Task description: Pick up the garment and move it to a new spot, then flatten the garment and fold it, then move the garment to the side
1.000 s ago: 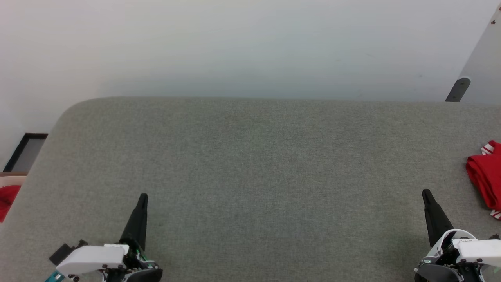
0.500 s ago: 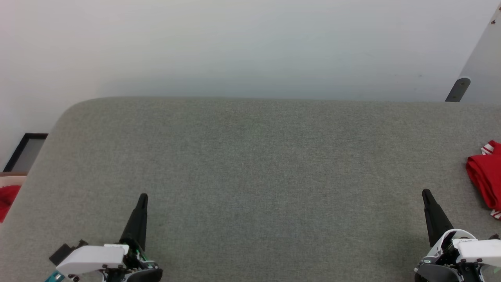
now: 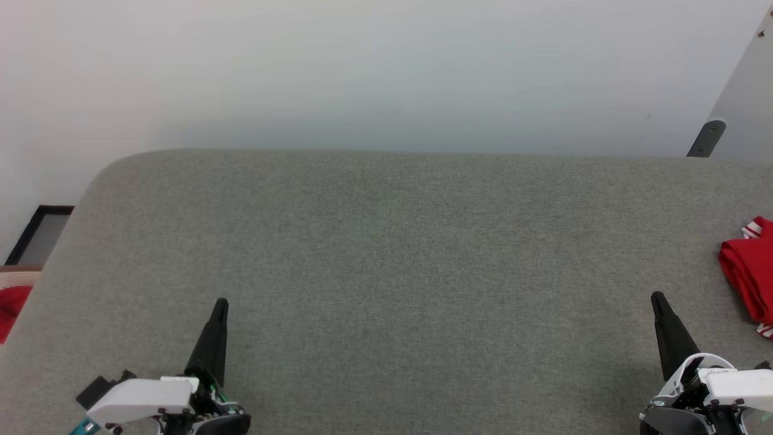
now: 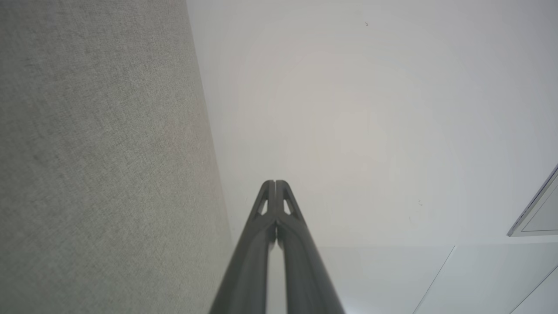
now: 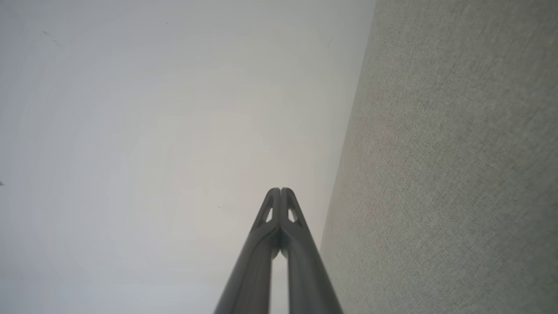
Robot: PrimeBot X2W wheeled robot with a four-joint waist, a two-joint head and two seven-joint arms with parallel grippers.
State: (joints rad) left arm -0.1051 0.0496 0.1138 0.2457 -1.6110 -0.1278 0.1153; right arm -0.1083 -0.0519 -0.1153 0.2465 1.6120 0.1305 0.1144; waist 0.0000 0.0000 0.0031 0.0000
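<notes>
No text, label, number or sign can be read. The garment (image 3: 749, 275) shows only plain red cloth and red-and-white striped trim, no lettering visible.

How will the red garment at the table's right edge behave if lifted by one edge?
Probably floppy: the garment lies in soft rounded folds, so it would likely drape and sag. Pushed across the textured grey table, it may bunch rather than slide.

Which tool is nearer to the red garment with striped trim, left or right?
Right. The right tool is just left of the garment, not touching; the left tool is far across the grey surface.
</notes>
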